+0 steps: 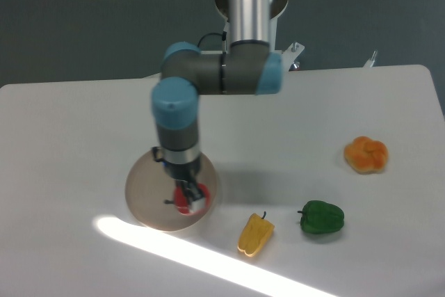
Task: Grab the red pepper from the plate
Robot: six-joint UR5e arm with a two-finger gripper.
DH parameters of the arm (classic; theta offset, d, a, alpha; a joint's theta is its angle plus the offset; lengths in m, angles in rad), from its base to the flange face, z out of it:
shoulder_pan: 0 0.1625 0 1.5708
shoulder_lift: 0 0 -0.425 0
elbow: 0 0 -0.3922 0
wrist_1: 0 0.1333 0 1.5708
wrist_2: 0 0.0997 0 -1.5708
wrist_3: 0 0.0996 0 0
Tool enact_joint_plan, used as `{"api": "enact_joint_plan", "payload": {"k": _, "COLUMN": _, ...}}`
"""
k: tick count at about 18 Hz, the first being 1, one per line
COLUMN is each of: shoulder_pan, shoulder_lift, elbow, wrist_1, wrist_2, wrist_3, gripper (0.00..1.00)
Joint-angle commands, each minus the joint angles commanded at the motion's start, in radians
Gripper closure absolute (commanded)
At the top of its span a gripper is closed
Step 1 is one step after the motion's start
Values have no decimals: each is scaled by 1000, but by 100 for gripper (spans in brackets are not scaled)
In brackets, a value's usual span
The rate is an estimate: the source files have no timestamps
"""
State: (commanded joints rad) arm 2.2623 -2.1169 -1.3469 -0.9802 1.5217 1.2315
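**Red pepper gripped at the plate's edge**

Red and glossy, the red pepper [189,199] sits between the fingers of the gripper [188,197], which are clamped on it from above. The pepper is at about four o'clock on the plate [149,193], close to the rim; whether it rests on the plate or hangs just clear of it cannot be told from this view. A short dark stem sticks out of the pepper toward nine o'clock.

The plate is a round tan disc lying flat on the white table [83,130], at about eight o'clock from the table's middle. The arm [177,123] comes down over it from twelve o'clock, its grey wrist with blue caps standing nearly upright above the pepper and covering part of the plate's far rim.

Off the plate, a yellow pepper [255,234] lies at four o'clock from it, near the rim but apart. A green pepper [321,218] sits just beside the yellow one at three o'clock. An orange pepper [366,154] lies well apart, toward the table's three o'clock edge. A bright band of light [139,238] crosses the table's near side, touching the plate's near rim.
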Motion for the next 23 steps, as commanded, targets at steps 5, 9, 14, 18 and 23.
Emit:
{"api": "enact_joint_plan", "payload": {"k": 5, "shoulder_pan": 92, "shoulder_lift": -28, "elbow": 116, "wrist_1": -72, "wrist_2": -2, "wrist_3": 144, "gripper": 45}}
{"api": "enact_joint_plan", "payload": {"k": 9, "shoulder_pan": 140, "shoulder_lift": -55, "elbow": 161, "wrist_1": -84, "wrist_2": 0, "wrist_3": 226, "gripper": 45}}
{"api": "enact_joint_plan", "payload": {"k": 14, "shoulder_pan": 157, "shoulder_lift": -72, "elbow": 175, "wrist_1": -83, "wrist_2": 0, "wrist_3": 249, "gripper": 45}}
{"api": "enact_joint_plan", "payload": {"k": 18, "shoulder_pan": 157, "shoulder_lift": -78, "elbow": 184, "wrist_1": -83, "wrist_2": 0, "wrist_3": 247, "gripper": 45}}
{"api": "enact_joint_plan", "payload": {"k": 23, "shoulder_pan": 149, "shoulder_lift": -78, "elbow": 187, "wrist_1": -83, "wrist_2": 2, "wrist_3": 243, "gripper": 45}}
